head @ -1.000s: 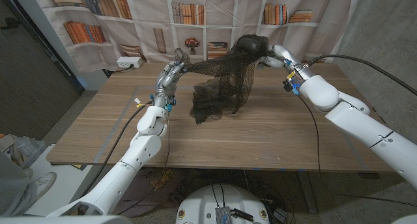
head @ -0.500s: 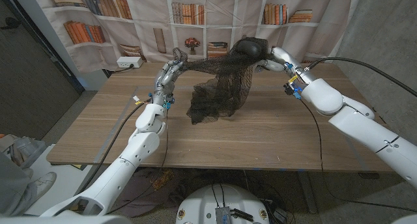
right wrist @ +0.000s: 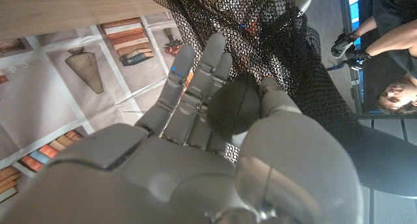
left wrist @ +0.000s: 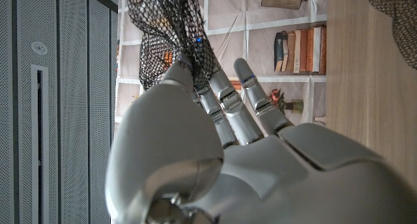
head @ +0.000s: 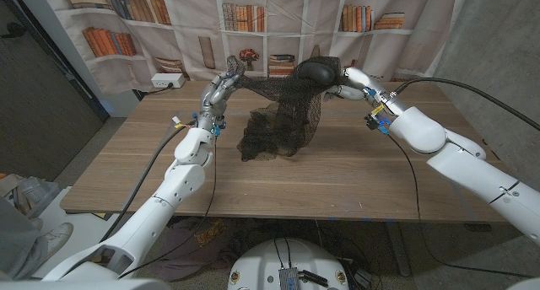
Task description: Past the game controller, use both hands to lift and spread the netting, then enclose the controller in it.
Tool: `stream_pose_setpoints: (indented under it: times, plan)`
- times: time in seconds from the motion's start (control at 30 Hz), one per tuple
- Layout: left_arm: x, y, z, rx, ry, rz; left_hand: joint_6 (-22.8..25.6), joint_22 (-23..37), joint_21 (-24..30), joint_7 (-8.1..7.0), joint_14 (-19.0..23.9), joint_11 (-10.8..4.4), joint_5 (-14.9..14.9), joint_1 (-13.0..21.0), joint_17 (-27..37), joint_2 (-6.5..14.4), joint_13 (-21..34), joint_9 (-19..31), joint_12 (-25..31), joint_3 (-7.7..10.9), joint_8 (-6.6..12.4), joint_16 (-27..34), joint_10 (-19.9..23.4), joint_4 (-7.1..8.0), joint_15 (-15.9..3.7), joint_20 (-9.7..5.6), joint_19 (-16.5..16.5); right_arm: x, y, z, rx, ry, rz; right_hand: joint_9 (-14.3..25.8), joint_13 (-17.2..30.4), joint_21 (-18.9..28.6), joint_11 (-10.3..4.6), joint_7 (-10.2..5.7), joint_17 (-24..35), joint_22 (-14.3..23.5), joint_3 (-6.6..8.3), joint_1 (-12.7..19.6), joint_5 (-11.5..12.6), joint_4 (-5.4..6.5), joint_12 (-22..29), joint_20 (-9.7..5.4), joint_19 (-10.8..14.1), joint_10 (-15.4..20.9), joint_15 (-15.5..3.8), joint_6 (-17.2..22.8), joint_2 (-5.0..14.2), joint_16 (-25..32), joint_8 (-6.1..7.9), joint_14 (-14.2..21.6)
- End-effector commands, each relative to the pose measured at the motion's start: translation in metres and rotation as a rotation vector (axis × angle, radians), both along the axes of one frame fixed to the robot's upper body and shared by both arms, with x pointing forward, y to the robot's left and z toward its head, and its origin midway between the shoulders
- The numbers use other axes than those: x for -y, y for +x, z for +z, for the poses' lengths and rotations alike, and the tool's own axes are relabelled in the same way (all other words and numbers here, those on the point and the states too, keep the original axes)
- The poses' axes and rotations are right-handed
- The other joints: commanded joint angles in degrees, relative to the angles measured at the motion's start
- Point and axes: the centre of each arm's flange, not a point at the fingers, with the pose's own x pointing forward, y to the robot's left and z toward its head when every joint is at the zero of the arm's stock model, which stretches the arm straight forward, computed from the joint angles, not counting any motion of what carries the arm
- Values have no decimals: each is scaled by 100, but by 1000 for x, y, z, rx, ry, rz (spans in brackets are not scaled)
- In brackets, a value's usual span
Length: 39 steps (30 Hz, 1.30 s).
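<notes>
So the left hand [head: 221,89] is up in the air over the far left part of the table [head: 152,168], fingers closed on one end of the black net [head: 283,117]. The left wrist view shows mesh bunched right at its fingertips [left wrist: 195,61], so that's a proper pinch, not just touching. The right hand [head: 342,77] is raised over the far edge of the table, and it's wrapped around a dark rounded lump with net draped over it. The lump looks like the game controller [head: 317,70], though it's hard to be sure through the mesh. In the right wrist view the fingers [right wrist: 195,74] curl round a dark ball-ish part with netting all over it.

Between the two hands the net runs as a fairly tight band, and the rest hangs down in a loose bunch whose bottom rests on the table near the middle.

Handling-wise, the net looks super light and totally floppy. It'll sag, fold on itself and snag on fingers, so gripping an edge or corner with a firm pinch seems the way to go. The controller is probably rigid, smooth plastic with some weight, so it could slip inside the mesh if the right hand loosens.
</notes>
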Motion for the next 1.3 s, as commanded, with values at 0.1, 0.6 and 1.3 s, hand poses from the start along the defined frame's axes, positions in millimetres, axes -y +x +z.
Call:
stream_pose_setpoints:
  times: [0.1,0.6,1.3]
  plan:
    - [4,1,14,14,49,-10,-42,17,42,2,75,-21,24,-11,35,-7,28,6,-22,68,48,-25,29,1,-76,-21,-1,-24,-8,-17,68,-173,23,58,25,-9,-248,-190,-2,5,1374,271,26,1393,-19,-924,-54,206,-315,100,454,-32,31,-46]
    - [7,4,21,31,65,-37,-24,16,42,-16,86,-13,24,-14,55,-9,34,2,-29,79,84,-36,21,0,-76,-20,2,-36,-3,-22,134,-240,-37,127,18,-12,-309,-222,-12,-8,1351,249,30,1418,-33,-923,-91,202,-319,96,459,-59,38,-72]
    - [24,8,63,138,205,-77,-30,15,38,1,76,-1,27,-32,68,-18,46,-41,-31,87,89,-62,22,3,-76,-26,-3,-67,-4,-52,212,-333,-159,217,38,3,-279,-206,10,-15,1327,242,36,1423,-11,-927,-95,251,-320,94,467,-37,43,-18]
